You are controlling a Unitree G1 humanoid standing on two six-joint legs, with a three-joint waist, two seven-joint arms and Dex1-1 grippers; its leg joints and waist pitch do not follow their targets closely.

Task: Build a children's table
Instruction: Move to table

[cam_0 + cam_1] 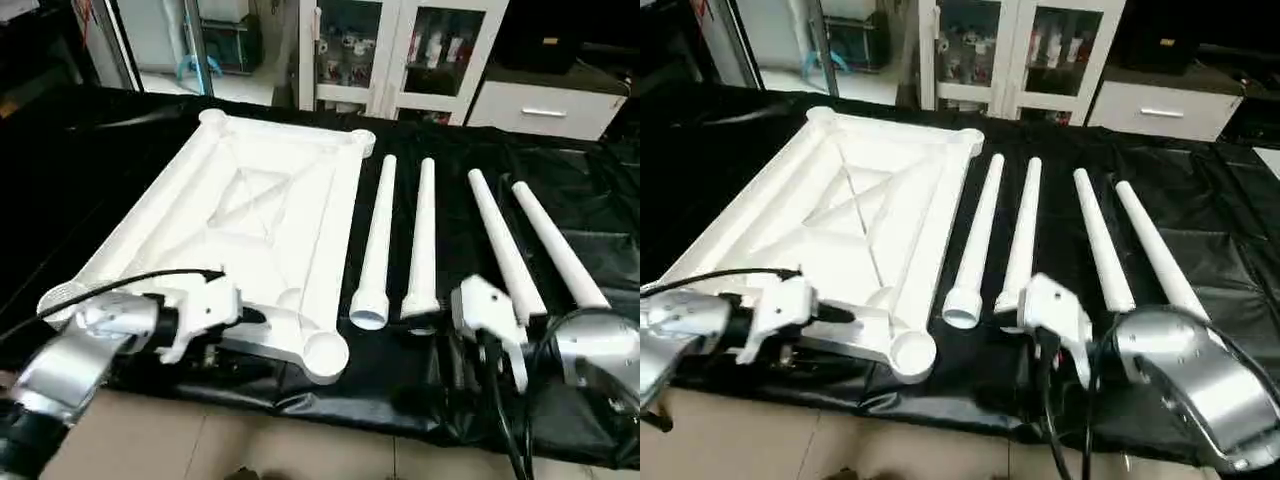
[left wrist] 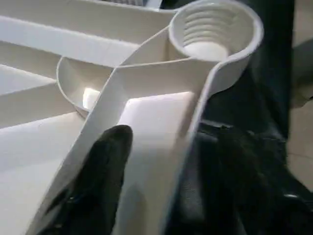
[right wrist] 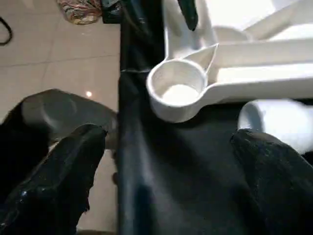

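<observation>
Both silver forearms reach in from the near edge of the black-covered work table. On the left, the left gripper sits at the near rim of the children's table top, one black finger lying on the inner face of the rim beside the near corner socket and the other outside the rim, so the jaws straddle the plastic; whether they actually pinch it I cannot tell. That white top lies upside down on the black cover, its ribbed X-braced underside facing up, stretching away from the robot's left side toward the far edge. To its right four white tapered legs lie side by side on the cover, wide ends toward the robot, the nearest one just beside the top's long edge. On the right, the right gripper hangs over the table's near edge with its two fingers spread wide and holding nothing, the corner socket just ahead of it
</observation>
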